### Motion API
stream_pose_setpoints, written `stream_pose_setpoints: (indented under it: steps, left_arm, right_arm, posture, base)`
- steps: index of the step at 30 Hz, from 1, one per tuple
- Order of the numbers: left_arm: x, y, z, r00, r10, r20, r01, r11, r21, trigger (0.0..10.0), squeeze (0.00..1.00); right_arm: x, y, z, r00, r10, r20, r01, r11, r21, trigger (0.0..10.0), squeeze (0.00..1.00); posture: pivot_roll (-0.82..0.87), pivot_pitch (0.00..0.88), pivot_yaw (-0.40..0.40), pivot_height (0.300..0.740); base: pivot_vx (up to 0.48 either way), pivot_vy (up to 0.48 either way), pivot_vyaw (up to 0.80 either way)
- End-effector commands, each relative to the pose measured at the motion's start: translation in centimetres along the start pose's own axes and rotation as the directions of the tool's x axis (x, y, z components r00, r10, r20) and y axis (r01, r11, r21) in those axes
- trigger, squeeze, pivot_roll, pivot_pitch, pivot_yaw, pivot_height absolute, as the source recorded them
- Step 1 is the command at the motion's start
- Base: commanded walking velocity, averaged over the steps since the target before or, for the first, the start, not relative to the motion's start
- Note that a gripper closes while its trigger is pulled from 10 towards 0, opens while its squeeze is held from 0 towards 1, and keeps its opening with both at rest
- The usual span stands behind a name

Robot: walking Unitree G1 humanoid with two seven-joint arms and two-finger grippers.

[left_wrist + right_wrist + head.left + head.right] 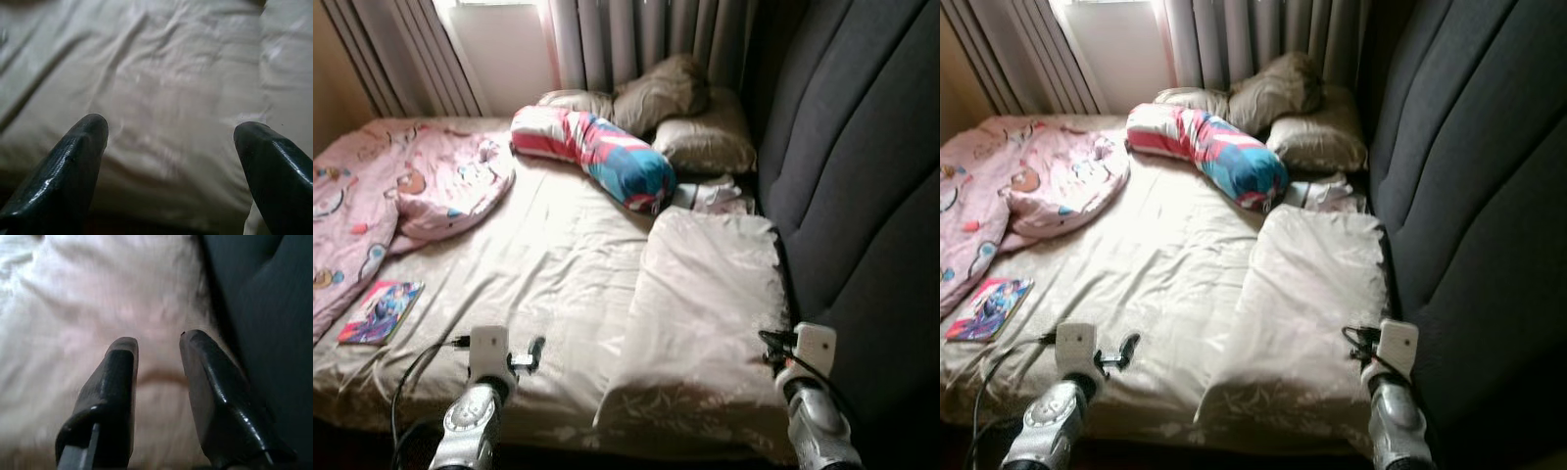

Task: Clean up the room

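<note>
Both grippers are hovering over the beige-sheeted bed (558, 255), the left gripper (171, 132) spread wide, the right gripper (159, 345) slightly parted above the large cream pillow (705, 313).

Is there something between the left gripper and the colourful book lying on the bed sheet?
Nothing visible blocks it. The left gripper hovers open over bare beige bed sheet. The colourful thin book lies flat further to the robot's left, near the pink patterned blanket, with only wrinkled sheet between.
</note>
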State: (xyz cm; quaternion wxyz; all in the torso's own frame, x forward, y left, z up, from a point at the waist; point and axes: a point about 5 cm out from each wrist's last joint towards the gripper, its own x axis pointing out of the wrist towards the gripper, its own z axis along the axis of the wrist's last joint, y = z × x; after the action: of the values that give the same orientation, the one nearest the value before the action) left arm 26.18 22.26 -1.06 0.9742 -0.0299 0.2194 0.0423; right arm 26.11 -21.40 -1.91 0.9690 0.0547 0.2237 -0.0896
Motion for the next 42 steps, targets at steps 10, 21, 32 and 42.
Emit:
stream_pose_setpoints:
  steps: [10,21,32,42]
  left_arm:
    - [-2.5,0.2,-6.8,0.942,0.057,-0.331,-0.063,0.998,-0.009,10.0,0.00]
    - [-3.7,1.5,-8.4,0.910,0.076,-0.408,-0.075,0.997,0.018,10.0,0.00]
    - [-3.8,2.1,-8.4,0.904,0.086,-0.419,-0.090,0.996,0.012,10.0,0.00]
    - [-3.7,2.0,-8.3,0.905,0.093,-0.415,-0.097,0.995,0.010,10.0,0.00]
  right_arm:
    - [-3.1,-0.3,-7.1,0.943,-0.037,-0.331,0.037,0.999,-0.005,10.0,0.00]
    - [-4.0,0.2,-8.6,0.918,-0.009,-0.397,0.004,1.000,-0.016,10.0,0.00]
    - [-4.0,0.1,-8.7,0.913,0.003,-0.408,-0.011,1.000,-0.018,10.0,0.00]
    - [-4.8,-0.6,-9.7,0.893,-0.016,-0.449,0.008,1.000,-0.020,10.0,0.00]
  posture:
    - [-0.03,0.000,0.038,0.740]
    - [-0.02,0.000,0.037,0.740]
    - [-0.02,0.000,0.033,0.740]
    - [0.00,0.000,0.034,0.740]
  base:
    - [0.000,0.000,0.00]
    - [0.000,0.023,0.00]
    - [0.000,0.324,0.00]
    - [0.000,0.340,0.00]
